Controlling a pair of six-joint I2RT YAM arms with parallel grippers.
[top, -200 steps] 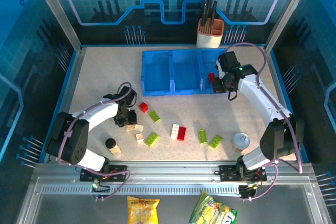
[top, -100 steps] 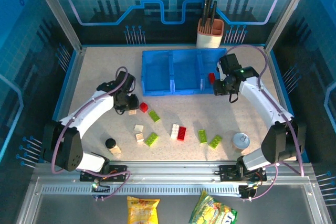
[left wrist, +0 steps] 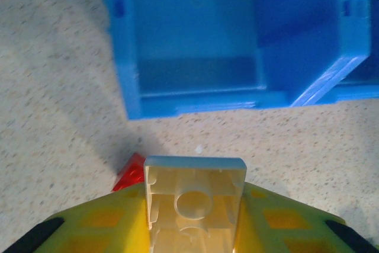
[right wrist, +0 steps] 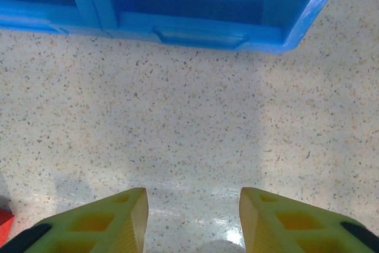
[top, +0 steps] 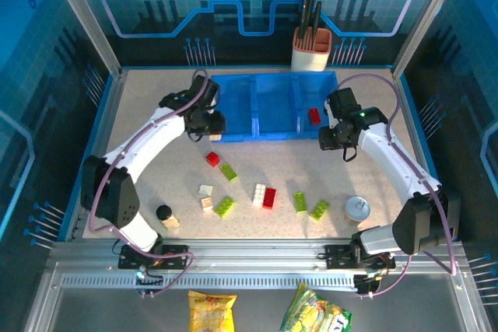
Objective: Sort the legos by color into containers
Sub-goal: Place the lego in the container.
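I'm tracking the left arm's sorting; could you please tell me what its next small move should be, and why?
Probably ease the left gripper forward over the tray's near wall. It is shut on a cream brick just short of the left compartment, so releasing now would likely drop it on the table.

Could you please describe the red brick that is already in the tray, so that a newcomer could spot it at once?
Find the blue tray at the far side of the table, just in front of the beige utensil holder. Look into its right-hand compartment: the red brick lies on the floor there. It is the only brick inside the tray.
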